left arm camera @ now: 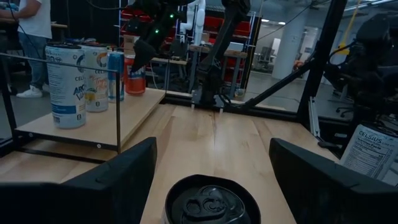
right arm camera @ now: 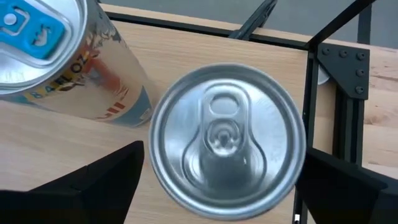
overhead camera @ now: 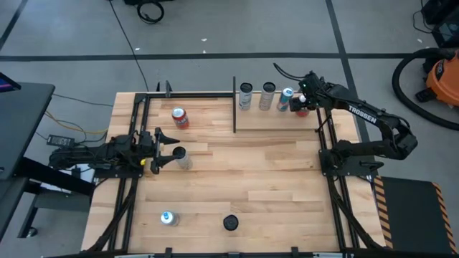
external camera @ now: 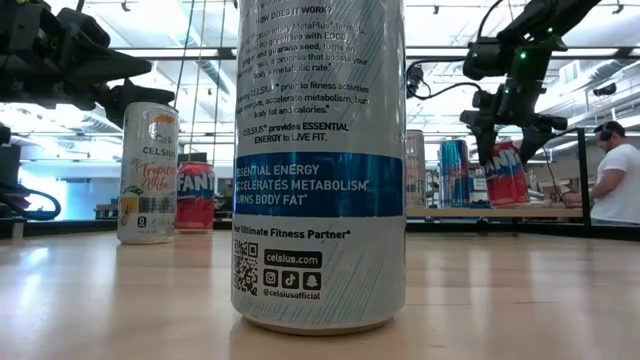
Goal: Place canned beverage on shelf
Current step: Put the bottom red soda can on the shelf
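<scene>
A planked wooden table (overhead camera: 272, 179) stands on a grey floor crossed by dark tape lines (overhead camera: 337, 29). An orange vacuum (overhead camera: 439, 75) with a grey hose sits on the floor at the far right. A black cable (overhead camera: 150, 11) lies coiled on the floor beyond the table. A dark desk (overhead camera: 21, 122) stands at the left. A person (external camera: 615, 180) in a white shirt stands in the room behind.
</scene>
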